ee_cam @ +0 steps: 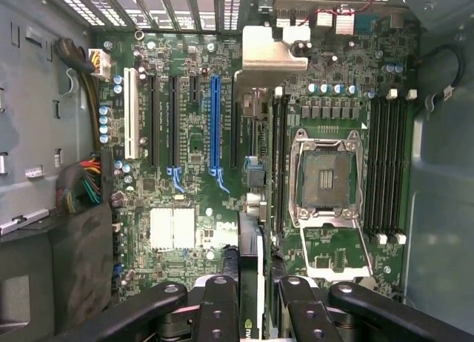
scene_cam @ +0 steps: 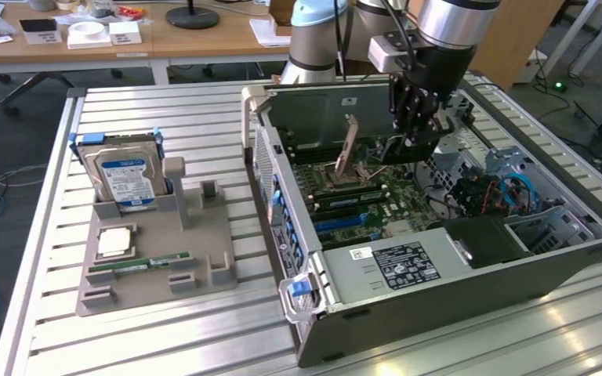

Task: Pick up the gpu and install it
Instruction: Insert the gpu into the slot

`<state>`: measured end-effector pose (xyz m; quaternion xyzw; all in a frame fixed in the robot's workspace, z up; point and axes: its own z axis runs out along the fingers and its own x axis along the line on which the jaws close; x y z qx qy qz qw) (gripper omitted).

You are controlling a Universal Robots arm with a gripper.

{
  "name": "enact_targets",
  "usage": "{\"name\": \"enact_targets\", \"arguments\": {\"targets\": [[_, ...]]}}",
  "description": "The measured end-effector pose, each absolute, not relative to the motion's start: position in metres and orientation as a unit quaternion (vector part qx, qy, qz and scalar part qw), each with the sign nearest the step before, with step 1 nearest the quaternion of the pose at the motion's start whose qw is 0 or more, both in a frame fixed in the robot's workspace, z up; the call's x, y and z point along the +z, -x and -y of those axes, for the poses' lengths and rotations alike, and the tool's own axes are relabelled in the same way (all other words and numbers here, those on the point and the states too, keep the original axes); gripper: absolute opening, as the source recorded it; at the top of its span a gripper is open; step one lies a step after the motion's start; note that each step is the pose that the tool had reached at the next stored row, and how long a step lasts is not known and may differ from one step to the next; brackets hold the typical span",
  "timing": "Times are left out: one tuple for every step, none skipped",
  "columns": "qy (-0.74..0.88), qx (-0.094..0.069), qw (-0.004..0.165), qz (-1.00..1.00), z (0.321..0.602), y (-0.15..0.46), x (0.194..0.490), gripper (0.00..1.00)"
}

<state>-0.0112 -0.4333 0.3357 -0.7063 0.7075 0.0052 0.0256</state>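
Through the wrist view I'm seeing the gripper [ee_cam: 253, 297] clenching the gpu [ee_cam: 249, 242] between its two fingers. The card is showing edge-on and reaching away from the gripper toward the motherboard [ee_cam: 185, 209] below it. The long blue slot [ee_cam: 215, 120] is lying beyond the gripper's tip, on the side of the card facing away from the open CPU socket [ee_cam: 326, 175]. Its long axis is running parallel to the card's thin edge. I'm judging that the card is hanging just beside the slot's line rather than over it, and is not yet seated in anything. That sideways offset is the relation I'm watching.

In the exterior view the arm is reaching down into the open computer case [scene_cam: 416, 329], which is lying on the slatted desk [scene_cam: 175, 345]. The gripper is hovering above the board's far half, with the card directly beneath it and clear of the case walls around it.
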Motion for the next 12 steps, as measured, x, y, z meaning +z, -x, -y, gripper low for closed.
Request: {"name": "enact_targets", "arguments": {"targets": [[0.706,0.005,0.026,-0.708,0.433,0.012,0.336,0.26],[0.706,0.005,0.026,-0.707,0.433,0.013,0.336,0.26],[0.706,0.005,0.026,-0.707,0.433,0.014,0.335,0.26],[0.706,0.005,0.026,-0.707,0.433,0.015,0.335,0.26],[0.706,0.005,0.026,-0.707,0.433,0.016,0.335,0.26],[0.706,0.004,0.026,-0.707,0.433,0.018,0.335,0.26],[0.706,0.004,0.026,-0.707,0.433,0.019,0.335,0.26],[0.706,0.004,0.027,-0.707,0.433,0.021,0.335,0.26],[0.706,0.004,0.027,-0.707,0.433,0.023,0.334,0.26],[0.706,0.004,0.027,-0.707,0.433,0.025,0.334,0.26],[0.706,0.004,0.027,-0.707,0.433,0.027,0.334,0.26],[0.706,0.004,0.027,-0.707,0.433,0.028,0.334,0.26]]}}
